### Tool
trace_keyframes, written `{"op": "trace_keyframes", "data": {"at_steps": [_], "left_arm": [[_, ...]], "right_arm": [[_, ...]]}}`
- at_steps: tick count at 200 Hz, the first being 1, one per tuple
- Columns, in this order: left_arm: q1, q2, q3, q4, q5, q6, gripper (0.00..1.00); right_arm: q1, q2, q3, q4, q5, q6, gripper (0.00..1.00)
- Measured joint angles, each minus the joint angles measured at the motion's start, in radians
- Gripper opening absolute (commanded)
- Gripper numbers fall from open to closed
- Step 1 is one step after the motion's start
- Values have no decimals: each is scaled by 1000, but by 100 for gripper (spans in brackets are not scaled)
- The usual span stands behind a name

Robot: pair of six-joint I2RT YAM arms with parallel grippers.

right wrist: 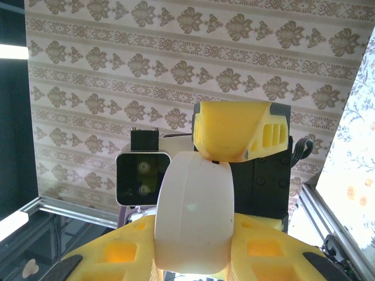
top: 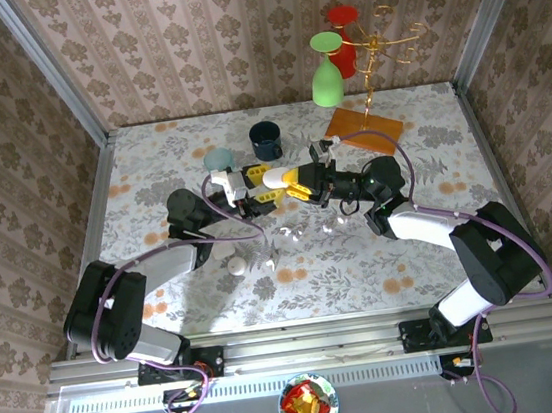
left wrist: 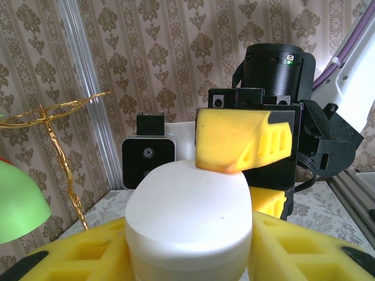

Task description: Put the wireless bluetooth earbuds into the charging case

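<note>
The white charging case (top: 277, 177) hangs above the middle of the table, held from both sides. My left gripper (top: 262, 188) is shut on it, its yellow fingers pressing the case's (left wrist: 187, 205) two flanks in the left wrist view. My right gripper (top: 299, 183) is shut on the same case (right wrist: 193, 211), gripping it across its narrow width. One right finger (left wrist: 234, 146) rests on the case's top, and one left finger (right wrist: 234, 134) shows likewise in the right wrist view. The case's lid looks closed. Tiny white earbuds (top: 285, 233) lie on the tablecloth below, with more small white pieces (top: 327, 227) next to them.
A white pebble-shaped thing (top: 235, 265) lies at front left. A dark blue cup (top: 266, 139) and a pale teal cup (top: 218, 160) stand behind the grippers. At the back right, a gold rack (top: 370, 49) on an orange board (top: 365, 127) carries green (top: 326, 71) and red (top: 342, 42) glasses.
</note>
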Motion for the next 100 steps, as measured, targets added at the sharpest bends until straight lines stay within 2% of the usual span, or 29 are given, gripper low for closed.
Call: {"op": "trace_keyframes", "data": {"at_steps": [43,58,72,100], "left_arm": [[5,0,-5,-3,2,6,37],[5,0,-5,-4,3,6,37],[5,0,-5,-4,4,6,35],[5,0,-14,-5,2,6,35]], "right_arm": [[0,11,0,9,0,19,2],[0,11,0,10,-2,19,5],[0,11,0,10,-4,18,15],[0,8,0,-20,-4,-12,44]]}}
